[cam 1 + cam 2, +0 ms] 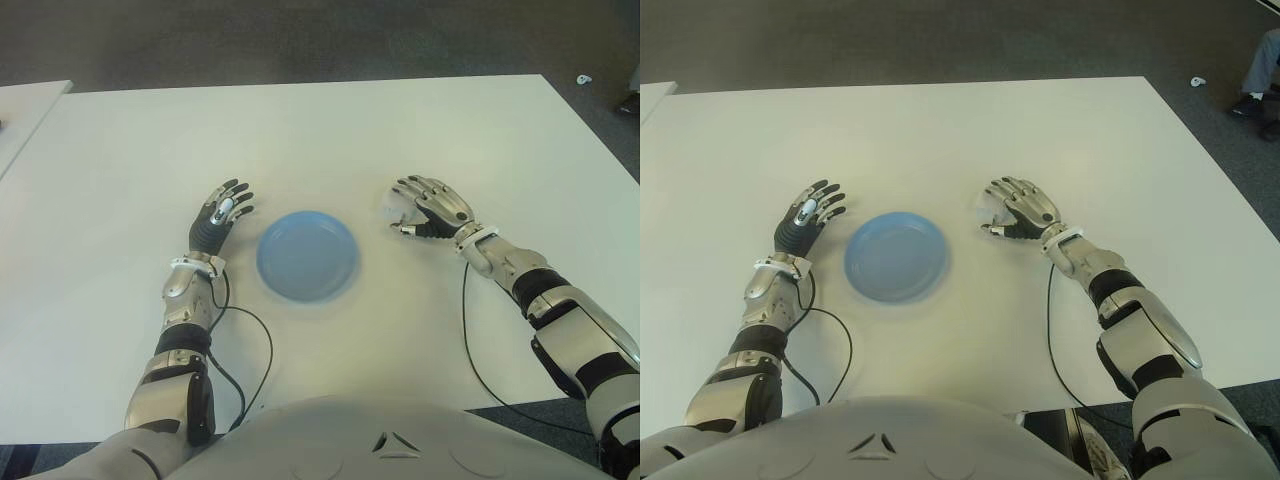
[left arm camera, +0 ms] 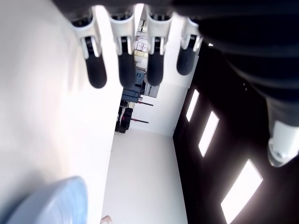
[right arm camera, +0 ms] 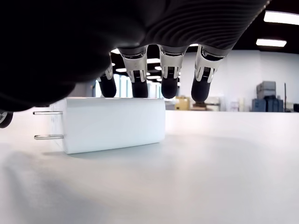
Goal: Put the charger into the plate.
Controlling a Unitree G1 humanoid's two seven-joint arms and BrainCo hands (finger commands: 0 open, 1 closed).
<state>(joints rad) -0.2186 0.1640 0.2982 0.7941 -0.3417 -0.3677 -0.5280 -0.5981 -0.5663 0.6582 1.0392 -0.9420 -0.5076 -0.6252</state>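
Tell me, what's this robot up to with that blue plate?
The right hand hovers over a small white charger lying on the white table, fingers curved above it but not yet gripping. The blue plate, nothing in it, sits between the hands. The left hand shows open on the plate's left side.

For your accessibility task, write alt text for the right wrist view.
A white charger lies on the white table, its two metal prongs pointing sideways. The right hand arches over it, dark fingertips hanging just above its top.
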